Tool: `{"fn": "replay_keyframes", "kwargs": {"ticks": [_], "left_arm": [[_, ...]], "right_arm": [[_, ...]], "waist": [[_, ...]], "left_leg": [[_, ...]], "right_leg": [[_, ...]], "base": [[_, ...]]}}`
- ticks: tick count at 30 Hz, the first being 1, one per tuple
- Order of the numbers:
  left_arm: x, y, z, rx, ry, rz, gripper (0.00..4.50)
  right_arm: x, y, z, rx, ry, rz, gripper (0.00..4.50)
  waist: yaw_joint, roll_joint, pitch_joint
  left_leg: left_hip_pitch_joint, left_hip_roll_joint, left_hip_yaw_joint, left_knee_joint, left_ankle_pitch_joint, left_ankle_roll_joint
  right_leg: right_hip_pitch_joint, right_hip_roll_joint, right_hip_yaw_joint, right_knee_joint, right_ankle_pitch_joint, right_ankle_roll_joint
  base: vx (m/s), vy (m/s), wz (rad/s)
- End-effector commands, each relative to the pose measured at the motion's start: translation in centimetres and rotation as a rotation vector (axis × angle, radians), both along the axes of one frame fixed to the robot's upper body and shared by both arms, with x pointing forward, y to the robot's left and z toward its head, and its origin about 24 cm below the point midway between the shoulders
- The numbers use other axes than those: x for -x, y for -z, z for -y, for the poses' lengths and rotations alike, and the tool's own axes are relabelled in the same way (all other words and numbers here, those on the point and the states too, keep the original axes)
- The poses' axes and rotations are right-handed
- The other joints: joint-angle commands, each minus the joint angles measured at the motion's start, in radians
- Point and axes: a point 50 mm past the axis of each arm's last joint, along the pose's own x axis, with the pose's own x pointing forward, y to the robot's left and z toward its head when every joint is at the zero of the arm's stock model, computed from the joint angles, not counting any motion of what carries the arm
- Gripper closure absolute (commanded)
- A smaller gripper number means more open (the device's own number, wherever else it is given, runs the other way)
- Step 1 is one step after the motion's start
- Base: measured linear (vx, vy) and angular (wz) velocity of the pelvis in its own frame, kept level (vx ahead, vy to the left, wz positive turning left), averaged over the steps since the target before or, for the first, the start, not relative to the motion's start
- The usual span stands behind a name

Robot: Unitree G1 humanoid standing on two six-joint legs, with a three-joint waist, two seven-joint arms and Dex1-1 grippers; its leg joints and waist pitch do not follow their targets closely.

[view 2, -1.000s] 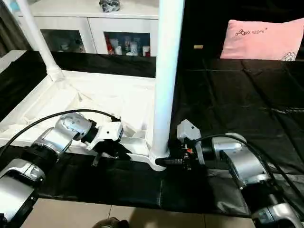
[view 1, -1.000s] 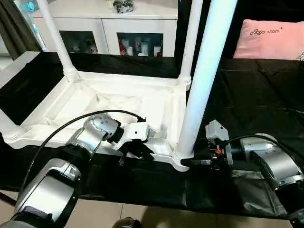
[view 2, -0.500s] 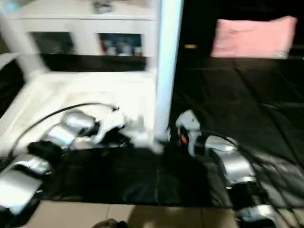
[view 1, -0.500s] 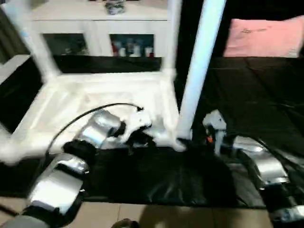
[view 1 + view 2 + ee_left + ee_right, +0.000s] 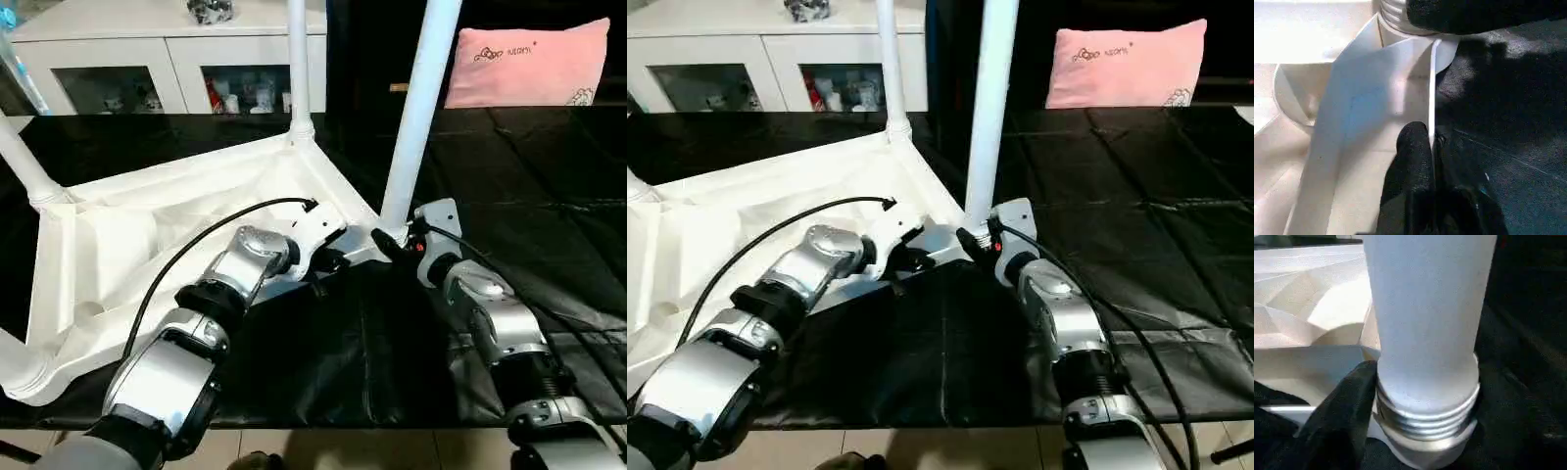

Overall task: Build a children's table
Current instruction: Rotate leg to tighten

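Note:
The white tabletop [image 5: 147, 235] lies upside down on black cloth, ribbed underside up. Upright white legs stand in its corners: a far one [image 5: 297, 59], a left one [image 5: 22, 162], and a near-right one [image 5: 416, 108]. My left gripper [image 5: 331, 259] is shut on the tabletop's thin rim beside the near-right corner; in the left wrist view its fingers [image 5: 1413, 144] pinch that edge. My right gripper [image 5: 385, 240] is shut on the threaded base of the near-right leg [image 5: 1425, 308], with one black finger [image 5: 1342, 416] against the threads. The two grippers sit close together at that corner.
A white glass-door cabinet [image 5: 167, 69] stands behind the work. A pink pillow [image 5: 524, 64] lies at the back right. Black cloth [image 5: 343, 343] covers the surface up to its front edge, with tiled floor below. A black cable [image 5: 196, 240] arcs over my left forearm.
The tabletop has swung round on the cloth, its gripped corner now farther from me. Both arms reach further forward, still holding rim and leg. The camera has also shifted.

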Motion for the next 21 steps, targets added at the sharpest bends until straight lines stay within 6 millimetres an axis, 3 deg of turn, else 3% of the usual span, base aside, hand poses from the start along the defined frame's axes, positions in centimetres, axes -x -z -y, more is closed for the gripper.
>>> {"fn": "replay_keyframes", "kwargs": {"ticks": [1, 6, 7, 10, 13, 14, 15, 17, 18, 19, 21], "left_arm": [[-1.0, -2.0, -0.5, 0.006, -0.026, 0.107, 4.50], [-0.8, -1.3, -1.8, -0.047, 0.009, 0.110, 4.50], [-0.7, -1.1, -2.6, -0.070, 0.032, 0.117, 4.50], [-0.5, -0.9, -3.8, -0.096, 0.057, 0.117, 4.50], [-0.1, -0.7, -5.1, -0.112, 0.096, 0.107, 4.50], [0.0, -0.7, -5.6, -0.111, 0.111, 0.097, 4.50], [0.8, -0.7, -6.6, -0.104, 0.197, 0.094, 4.50], [1.2, -0.7, -7.0, -0.101, 0.236, 0.095, 4.50], [1.3, -0.6, -7.3, -0.106, 0.245, 0.078, 4.50], [1.9, -0.5, -8.5, -0.131, 0.280, 0.052, 4.50], [2.1, -0.4, -9.1, -0.143, 0.294, 0.038, 4.50]], "right_arm": [[0.7, 1.5, 0.3, -0.020, -0.005, -0.075, 0.81], [0.8, 0.5, 1.3, -0.057, -0.052, -0.020, 0.51], [1.2, -0.2, 1.7, -0.073, -0.114, 0.013, 0.26], [2.1, -1.0, 1.9, -0.073, -0.253, 0.049, 0.07], [3.0, -1.7, 2.2, -0.068, -0.383, 0.063, 0.07], [3.2, -1.9, 2.4, -0.059, -0.412, 0.063, 0.07], [3.5, -2.4, 2.9, -0.026, -0.490, 0.062, 0.07], [3.6, -2.5, 3.1, -0.014, -0.515, 0.061, 0.07], [3.6, -2.6, 3.2, -0.011, -0.529, 0.056, 0.07], [3.6, -2.9, 3.1, 0.006, -0.591, 0.050, 0.07], [3.7, -3.0, 3.0, 0.011, -0.631, 0.042, 0.07]], "waist": [[0.002, -0.016, -0.071], [0.001, -0.022, -0.069], [0.000, -0.023, -0.072], [0.003, -0.024, -0.076], [0.005, -0.026, -0.078], [0.005, -0.025, -0.077], [0.007, -0.038, -0.074], [0.012, -0.026, -0.074], [0.010, -0.031, -0.072], [0.018, -0.030, -0.069], [0.020, -0.037, -0.067]], "left_leg": [[0.044, 0.063, -0.035, -0.076, -0.240, 0.063], [0.040, 0.062, -0.034, -0.074, -0.234, 0.073], [0.037, 0.061, -0.034, -0.069, -0.207, 0.087], [0.032, 0.062, -0.034, -0.061, -0.141, 0.129], [0.035, 0.064, -0.030, -0.055, -0.112, 0.163], [0.035, 0.066, -0.030, -0.055, -0.122, 0.163], [0.034, 0.068, -0.029, -0.057, -0.136, 0.163], [0.038, 0.074, -0.029, -0.060, -0.151, 0.150], [0.041, 0.074, -0.026, -0.062, -0.160, 0.141], [0.048, 0.076, -0.025, -0.066, -0.198, 0.113], [0.047, 0.076, -0.023, -0.071, -0.231, 0.090]], "right_leg": [[0.024, -0.042, 0.011, -0.072, -0.040, -0.258], [0.026, -0.044, 0.011, -0.072, -0.032, -0.257], [0.030, -0.045, 0.011, -0.068, 0.001, -0.260], [0.033, -0.045, 0.009, -0.058, 0.095, -0.263], [0.027, -0.039, 0.004, -0.051, 0.143, -0.283], [0.026, -0.041, 0.005, -0.051, 0.132, -0.288], [0.029, -0.043, 0.003, -0.053, 0.100, -0.294], [0.023, -0.043, 0.004, -0.053, 0.055, -0.295], [0.019, -0.039, 0.005, -0.054, 0.044, -0.296], [0.013, -0.039, 0.006, -0.056, 0.005, -0.302], [0.013, -0.041, 0.007, -0.059, -0.040, -0.293]], "base": [[0.000, 0.000, 0.00], [0.000, 0.000, 0.00], [0.000, 0.000, 0.00], [0.000, 0.000, 0.00], [0.000, 0.000, 0.00], [0.000, 0.000, 0.00], [0.000, 0.000, 0.00], [0.000, 0.000, 0.00], [0.000, 0.000, 0.00], [0.000, 0.000, 0.00], [0.000, 0.000, 0.00]]}}
